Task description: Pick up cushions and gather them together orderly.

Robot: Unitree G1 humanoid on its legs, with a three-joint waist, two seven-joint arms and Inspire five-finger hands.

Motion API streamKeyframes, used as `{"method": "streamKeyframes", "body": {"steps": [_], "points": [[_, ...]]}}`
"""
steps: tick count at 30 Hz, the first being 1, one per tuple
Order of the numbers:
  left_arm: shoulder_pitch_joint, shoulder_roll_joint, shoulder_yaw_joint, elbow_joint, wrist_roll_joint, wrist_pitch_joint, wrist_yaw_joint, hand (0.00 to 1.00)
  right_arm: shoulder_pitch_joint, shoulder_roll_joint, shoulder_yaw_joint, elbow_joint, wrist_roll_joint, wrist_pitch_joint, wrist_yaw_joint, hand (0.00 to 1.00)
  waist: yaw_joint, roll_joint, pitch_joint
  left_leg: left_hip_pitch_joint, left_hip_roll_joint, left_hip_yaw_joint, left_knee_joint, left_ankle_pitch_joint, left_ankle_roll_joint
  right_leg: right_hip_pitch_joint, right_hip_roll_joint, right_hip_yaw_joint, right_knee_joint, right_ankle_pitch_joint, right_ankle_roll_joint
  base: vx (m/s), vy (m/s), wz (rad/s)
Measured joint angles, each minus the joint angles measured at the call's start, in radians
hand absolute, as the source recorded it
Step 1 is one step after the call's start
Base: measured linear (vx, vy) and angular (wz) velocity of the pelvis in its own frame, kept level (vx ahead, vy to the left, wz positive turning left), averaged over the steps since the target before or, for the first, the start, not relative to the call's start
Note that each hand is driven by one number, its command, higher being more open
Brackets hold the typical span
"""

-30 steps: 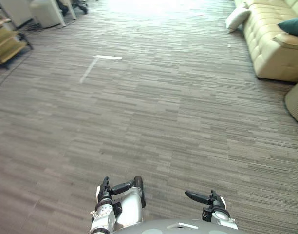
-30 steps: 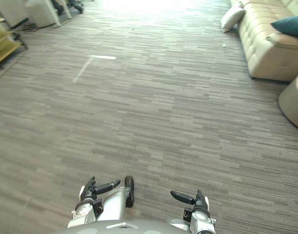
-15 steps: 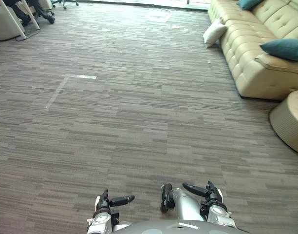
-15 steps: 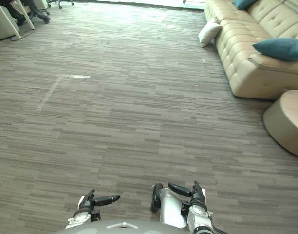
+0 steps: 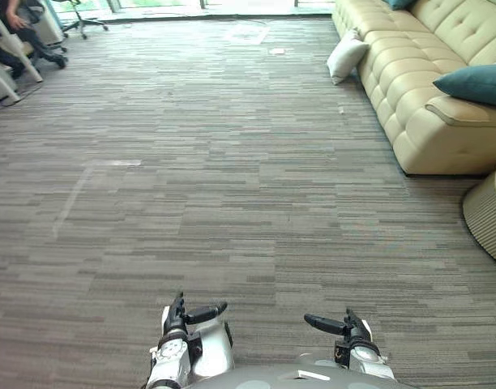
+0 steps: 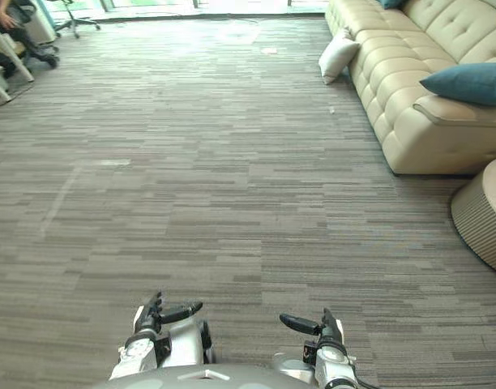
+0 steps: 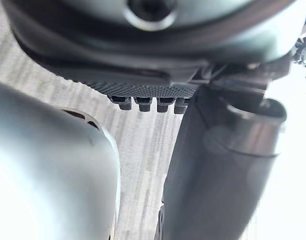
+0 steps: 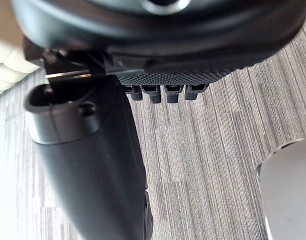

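This looks like an office lounge: grey striped carpet [image 5: 232, 162] throughout, a cream tufted sofa [image 5: 410, 97] at the right, and far left a person [image 5: 11, 23] seated near a swivel chair [image 5: 76, 16].

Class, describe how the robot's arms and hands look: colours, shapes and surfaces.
The arms show silver-grey metal at the wrists, with small round fittings. The left hand and right hand are black. Seen close up, each palm has a fine dotted grip texture, a row of slim dark fingers and a thick, rounded, smooth dark thumb.
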Motion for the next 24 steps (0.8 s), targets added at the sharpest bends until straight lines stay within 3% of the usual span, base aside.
{"method": "streamKeyframes", "body": {"steps": [1, 2, 3, 4, 5, 6, 7, 8, 9, 11, 13, 15, 16, 17, 18, 19, 20, 21, 22, 23, 24], "points": [[-0.001, 0.000, 0.000, 0.000, -0.014, 0.000, 0.002, 1.00, 0.001, -0.001, 0.002, 0.010, 0.000, 0.000, -0.001, 1.00, 0.010, -0.002, -0.006, -0.008, -0.010, -0.002, 0.004, 0.086, 0.045, 0.024, -0.015, 0.022, -0.010, -0.021, 0.017, 0.51, 0.191, -0.45], [0.000, 0.002, -0.001, 0.001, -0.015, 0.000, 0.000, 1.00, 0.003, 0.005, 0.001, 0.018, 0.000, 0.000, -0.002, 1.00, 0.011, -0.006, -0.022, -0.015, -0.024, -0.001, 0.023, 0.116, 0.061, 0.026, -0.033, 0.034, 0.000, -0.030, 0.025, 0.67, 0.247, -0.50], [-0.001, 0.008, 0.002, 0.006, -0.015, 0.002, -0.001, 1.00, 0.014, 0.018, -0.001, 0.014, 0.002, -0.001, -0.001, 1.00, 0.011, -0.029, -0.037, -0.018, -0.033, 0.012, 0.067, 0.118, 0.085, -0.008, -0.065, 0.043, 0.099, -0.037, 0.038, 0.54, 0.200, -0.35], [-0.002, 0.015, 0.003, 0.008, -0.016, 0.002, 0.000, 1.00, 0.016, 0.023, -0.003, 0.014, 0.002, 0.000, -0.003, 1.00, 0.013, -0.046, -0.043, -0.009, -0.040, 0.025, 0.082, 0.091, 0.106, -0.039, -0.085, 0.044, 0.179, -0.042, 0.049, 0.79, 0.298, -0.35], [-0.006, 0.032, -0.003, 0.018, -0.016, 0.005, 0.001, 1.00, 0.020, 0.040, -0.005, 0.013, 0.001, 0.000, -0.007, 1.00, 0.017, -0.075, -0.051, 0.023, -0.066, 0.044, 0.110, 0.032, 0.119, -0.128, -0.123, 0.047, 0.420, -0.024, 0.078, 0.76, 0.299, -0.21], [-0.014, 0.045, -0.007, 0.032, -0.015, 0.013, 0.001, 1.00, 0.021, 0.043, -0.005, 0.007, 0.000, -0.001, -0.005, 1.00, 0.014, -0.092, -0.050, 0.063, -0.088, 0.050, 0.126, -0.018, 0.130, -0.204, -0.154, 0.053, 0.623, 0.057, 0.137, 0.87, 0.329, -0.03], [-0.027, 0.056, -0.009, 0.065, -0.015, 0.029, 0.005, 1.00, 0.021, 0.044, -0.004, -0.003, 0.000, -0.010, -0.003, 1.00, -0.002, -0.097, -0.044, 0.139, -0.119, 0.045, 0.131, -0.083, 0.136, -0.302, -0.183, 0.064, 0.887, 0.108, 0.157, 0.61, 0.214, 0.11], [-0.028, 0.056, -0.009, 0.072, -0.015, 0.033, 0.008, 1.00, 0.021, 0.044, -0.004, -0.009, 0.000, -0.012, -0.003, 1.00, -0.005, -0.096, -0.044, 0.166, -0.125, 0.043, 0.130, -0.097, 0.137, -0.323, -0.187, 0.061, 0.938, 0.106, 0.153, 0.60, 0.168, 0.17], [-0.029, 0.051, -0.019, 0.088, -0.015, 0.042, 0.015, 1.00, 0.029, 0.032, -0.004, -0.036, 0.001, -0.024, -0.001, 1.00, -0.013, -0.072, -0.035, 0.266, -0.126, 0.031, 0.111, -0.149, 0.142, -0.388, -0.187, 0.025, 1.024, 0.086, 0.134, 0.59, 0.136, 0.14], [-0.012, 0.047, -0.050, 0.091, -0.014, 0.043, 0.017, 1.00, 0.045, 0.027, -0.009, -0.070, 0.001, -0.045, -0.002, 1.00, -0.024, -0.053, -0.042, 0.391, -0.126, 0.009, 0.023, -0.178, 0.133, -0.511, -0.189, -0.071, 0.989, 0.046, 0.088, 0.57, 0.097, 0.25], [-0.017, 0.050, -0.066, 0.118, -0.014, 0.043, 0.014, 1.00, 0.030, 0.023, -0.031, -0.079, 0.002, -0.051, -0.002, 1.00, -0.042, -0.047, -0.039, 0.495, -0.121, -0.026, -0.062, -0.183, 0.122, -0.615, -0.180, -0.157, 0.825, 0.016, 0.060, 0.68, -0.016, 0.46], [-0.017, 0.053, -0.088, 0.140, -0.013, 0.046, 0.013, 1.00, 0.017, 0.020, -0.052, -0.084, 0.002, -0.052, 0.003, 1.00, -0.062, -0.040, -0.037, 0.587, -0.108, -0.055, -0.142, -0.189, 0.120, -0.678, -0.146, -0.187, 0.571, 0.035, 0.069, 0.70, -0.097, 0.56], [-0.016, 0.054, -0.096, 0.145, -0.009, 0.046, 0.009, 1.00, 0.015, 0.018, -0.059, -0.085, 0.002, -0.051, 0.005, 1.00, -0.067, -0.038, -0.038, 0.631, -0.105, -0.067, -0.179, -0.189, 0.120, -0.687, -0.125, -0.187, 0.421, 0.080, 0.075, 0.74, -0.171, 0.97], [-0.011, 0.051, -0.099, 0.161, 0.005, 0.045, 0.002, 1.00, 0.015, 0.008, -0.070, -0.073, 0.001, -0.045, 0.005, 1.00, -0.080, -0.031, -0.040, 0.687, -0.096, -0.113, -0.209, -0.191, 0.111, -0.670, -0.098, -0.169, 0.375, 0.253, 0.000, 0.76, -0.206, 0.87], [-0.015, 0.044, -0.097, 0.165, 0.005, 0.046, 0.001, 1.00, 0.009, -0.003, -0.074, -0.067, 0.000, -0.040, 0.006, 1.00, -0.078, -0.015, -0.042, 0.700, -0.073, -0.122, -0.203, -0.190, 0.099, -0.668, -0.087, -0.177, 0.404, 0.223, -0.029, 0.79, -0.249, 0.66], [-0.013, 0.028, -0.090, 0.163, 0.008, 0.044, -0.005, 1.00, 0.001, -0.016, -0.074, -0.063, -0.006, -0.037, 0.005, 1.00, -0.062, 0.006, -0.039, 0.701, -0.050, -0.130, -0.176, -0.160, 0.045, -0.667, -0.095, -0.190, 0.463, 0.179, -0.040, 0.79, -0.286, 0.29], [-0.012, 0.021, -0.090, 0.159, 0.009, 0.044, -0.012, 1.00, 0.001, -0.021, -0.080, -0.065, -0.002, -0.036, 0.005, 1.00, -0.068, 0.005, -0.038, 0.698, -0.058, -0.142, -0.117, -0.102, 0.010, -0.676, -0.125, -0.199, 0.557, 0.126, -0.053, 0.78, -0.293, 0.26], [-0.012, 0.016, -0.083, 0.156, 0.008, 0.044, -0.007, 1.00, -0.001, -0.030, -0.076, -0.066, 0.000, -0.031, 0.008, 1.00, -0.077, 0.013, -0.037, 0.670, -0.050, -0.149, -0.013, -0.073, -0.006, -0.672, -0.119, -0.211, 0.585, 0.089, -0.044, 0.87, -0.375, 0.34], [0.000, 0.010, -0.059, 0.155, 0.007, 0.043, -0.005, 1.00, 0.007, -0.034, -0.063, -0.072, -0.002, -0.031, 0.009, 1.00, -0.080, 0.028, -0.041, 0.570, -0.017, -0.172, 0.248, -0.029, -0.058, -0.568, -0.094, -0.211, 0.474, 0.021, -0.034, 0.69, -0.283, 0.05], [0.006, -0.011, -0.033, 0.143, 0.004, 0.043, -0.004, 1.00, 0.001, -0.035, -0.065, -0.072, 0.000, -0.025, 0.007, 1.00, -0.073, 0.068, -0.041, 0.478, 0.028, -0.185, 0.483, -0.009, -0.094, -0.513, -0.045, -0.204, 0.439, 0.012, -0.045, 0.80, -0.263, -0.08], [0.006, -0.022, -0.013, 0.131, 0.003, 0.043, -0.006, 1.00, -0.001, -0.028, -0.059, -0.067, 0.001, -0.026, 0.004, 1.00, -0.070, 0.081, -0.035, 0.424, 0.055, -0.177, 0.609, -0.009, -0.098, -0.467, -0.021, -0.203, 0.409, 0.007, -0.051, 0.63, -0.124, -0.35]]}}
